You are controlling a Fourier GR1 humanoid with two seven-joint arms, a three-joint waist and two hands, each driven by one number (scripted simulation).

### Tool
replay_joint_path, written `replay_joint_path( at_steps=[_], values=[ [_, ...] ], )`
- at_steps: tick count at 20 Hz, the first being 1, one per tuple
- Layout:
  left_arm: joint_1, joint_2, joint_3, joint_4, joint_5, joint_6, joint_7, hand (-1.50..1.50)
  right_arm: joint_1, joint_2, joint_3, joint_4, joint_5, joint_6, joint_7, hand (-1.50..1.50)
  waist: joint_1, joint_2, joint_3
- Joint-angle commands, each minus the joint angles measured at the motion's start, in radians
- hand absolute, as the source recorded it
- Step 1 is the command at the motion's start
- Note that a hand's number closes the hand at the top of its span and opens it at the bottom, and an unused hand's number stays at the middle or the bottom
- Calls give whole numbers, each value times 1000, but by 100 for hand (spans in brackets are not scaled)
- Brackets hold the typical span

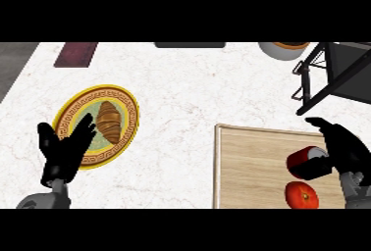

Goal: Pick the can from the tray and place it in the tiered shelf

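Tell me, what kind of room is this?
Probably a kitchen. There's a pale stone counter, a croissant on a fancy plate, and a tomato beside a red can on a wooden tray.

**White marbled counter (181, 98), seen from above.** A plate (109, 88) is set at the left, a wooden tray (253, 157) at the lower right and a black shelf (340, 73) at the upper right. Along the far edge are placed a dark red board (76, 54), a dark slab (190, 44) and a pale bowl (279, 50).
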Motion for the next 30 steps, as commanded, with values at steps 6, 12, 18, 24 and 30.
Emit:
replay_joint_path(
  at_steps=[6,12,18,24,30],
  values=[
    [-24,-14,12,73,-14,-9,0,0,36,59,25,6,27,98,-127,150,-8,4,-3],
    [-21,25,56,69,4,-37,-1,0,0,127,60,-86,117,77,-123,150,-6,4,-3],
    [13,24,58,31,17,-58,7,0,65,130,-25,-62,76,-8,-372,150,-2,5,-2],
    [-8,-15,33,52,-19,-14,16,0,58,80,-158,-204,-4,5,-448,150,-14,2,-3],
    [43,-29,14,-18,-36,0,14,0,-39,25,-309,-435,-1,38,-218,150,-11,-2,-4]
  ],
)
